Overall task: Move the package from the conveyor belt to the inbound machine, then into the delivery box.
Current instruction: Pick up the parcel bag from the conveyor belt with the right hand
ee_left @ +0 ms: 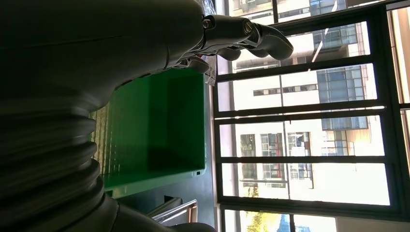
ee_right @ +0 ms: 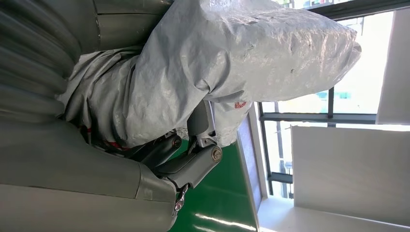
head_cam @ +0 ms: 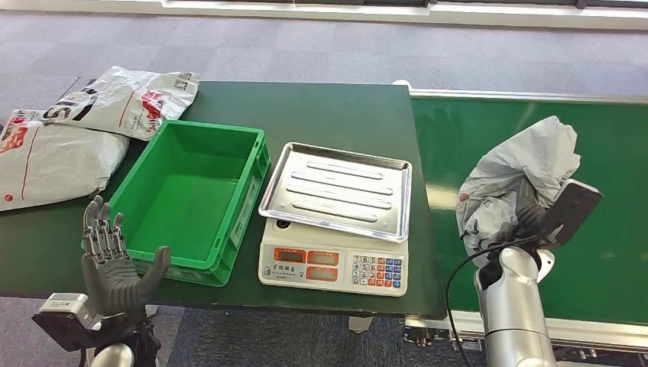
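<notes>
My right hand grips the crumpled package above the belt, my left hand open and empty by the box; slack film could slip before I reach the scale.

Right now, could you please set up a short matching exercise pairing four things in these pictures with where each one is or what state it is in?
Things:
1. grey package
2. green crate
3. steel tray
4. left hand

States:
A. on top of the scale
B. held up by the right hand above the conveyor belt
C. open, fingers spread, holding nothing
D. empty, on the dark green table

Pairs: 1-B, 2-D, 3-A, 4-C
</notes>
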